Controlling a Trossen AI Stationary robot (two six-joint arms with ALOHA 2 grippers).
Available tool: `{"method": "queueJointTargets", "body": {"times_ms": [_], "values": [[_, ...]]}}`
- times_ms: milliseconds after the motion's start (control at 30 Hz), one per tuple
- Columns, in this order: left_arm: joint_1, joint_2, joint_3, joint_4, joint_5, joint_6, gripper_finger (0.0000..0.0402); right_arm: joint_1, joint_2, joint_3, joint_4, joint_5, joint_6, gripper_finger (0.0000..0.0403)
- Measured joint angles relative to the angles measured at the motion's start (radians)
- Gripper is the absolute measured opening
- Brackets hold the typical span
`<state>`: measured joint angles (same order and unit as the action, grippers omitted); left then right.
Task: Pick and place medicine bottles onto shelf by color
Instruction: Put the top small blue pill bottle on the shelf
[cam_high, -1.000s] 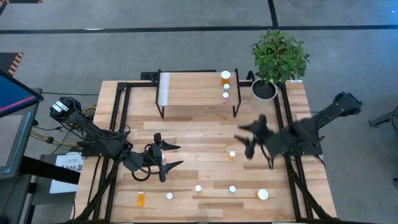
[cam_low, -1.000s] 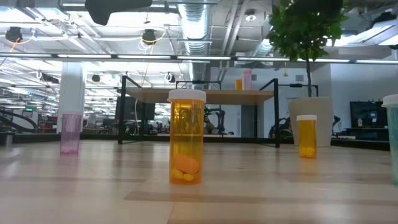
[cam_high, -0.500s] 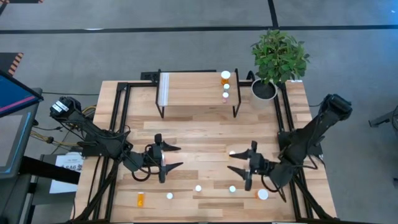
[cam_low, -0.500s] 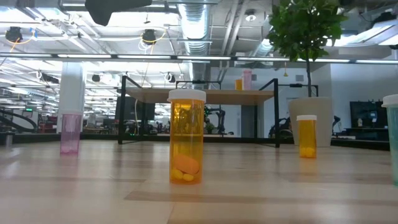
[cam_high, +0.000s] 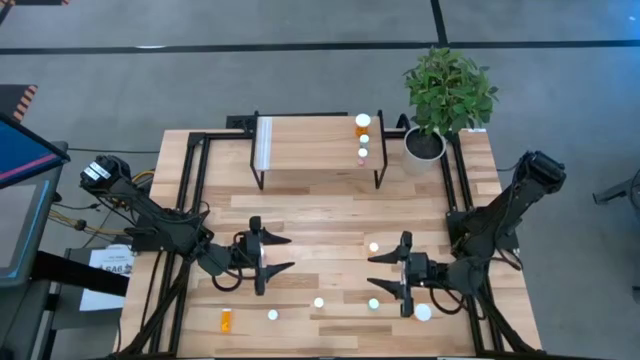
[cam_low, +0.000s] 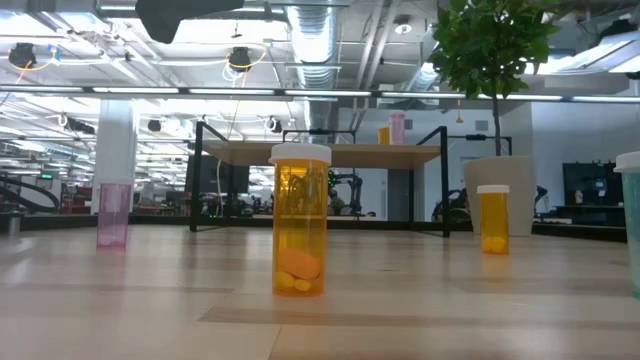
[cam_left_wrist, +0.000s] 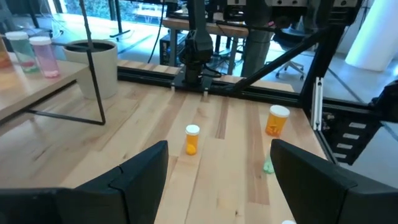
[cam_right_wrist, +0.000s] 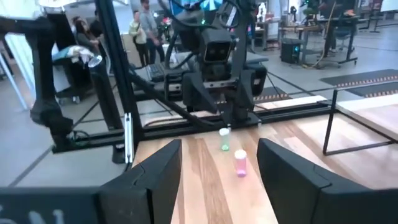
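right gripper stands open and empty at the lower right of the high view, near a small green bottle; left gripper is open too, lower left; three bottles stand on the shelf at upper centre

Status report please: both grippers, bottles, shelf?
Left gripper open, empty, mid-table. Right gripper open, empty, above the front bottles. Three bottles on shelf. Path clear.

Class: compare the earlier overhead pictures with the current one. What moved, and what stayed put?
The right gripper swung from mid-table back toward the near edge, open and empty. The left gripper, the shelf and the medicine bottles stayed put.
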<state>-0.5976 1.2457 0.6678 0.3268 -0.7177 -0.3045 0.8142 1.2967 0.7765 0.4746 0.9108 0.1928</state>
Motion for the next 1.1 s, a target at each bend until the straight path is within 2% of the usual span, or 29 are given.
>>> {"method": "queueJointTargets", "body": {"times_ms": [133, 233, 400, 567, 900, 1100], "values": [[-0.007, 0.000, 0.009, -0.013, 0.016, -0.024, 0.0270, 0.004, -0.001, 0.000, 0.001, -0.002, 0.000, 0.0232], [-0.021, 0.000, 0.049, -0.093, 0.032, -0.039, 0.0270, 0.004, -0.001, 0.000, 0.010, -0.003, 0.000, 0.0232], [-0.040, 0.000, 0.153, -0.401, 0.034, -0.160, 0.0270, 0.003, -0.001, 0.000, 0.012, -0.019, -0.001, 0.0232], [-0.059, 0.000, 0.250, -0.755, 0.105, -0.350, 0.0270, 0.004, -0.001, 0.000, 0.010, -0.023, -0.003, 0.0232], [-0.145, 0.000, 0.314, -1.127, 0.169, -0.611, 0.0270, 0.004, -0.001, 0.000, 0.010, -0.023, -0.003, 0.0232], [-0.150, 0.000, 0.309, -1.381, 0.293, -0.856, 0.0270, 0.004, -0.001, 0.000, 0.010, -0.023, -0.002, 0.0232]]}}
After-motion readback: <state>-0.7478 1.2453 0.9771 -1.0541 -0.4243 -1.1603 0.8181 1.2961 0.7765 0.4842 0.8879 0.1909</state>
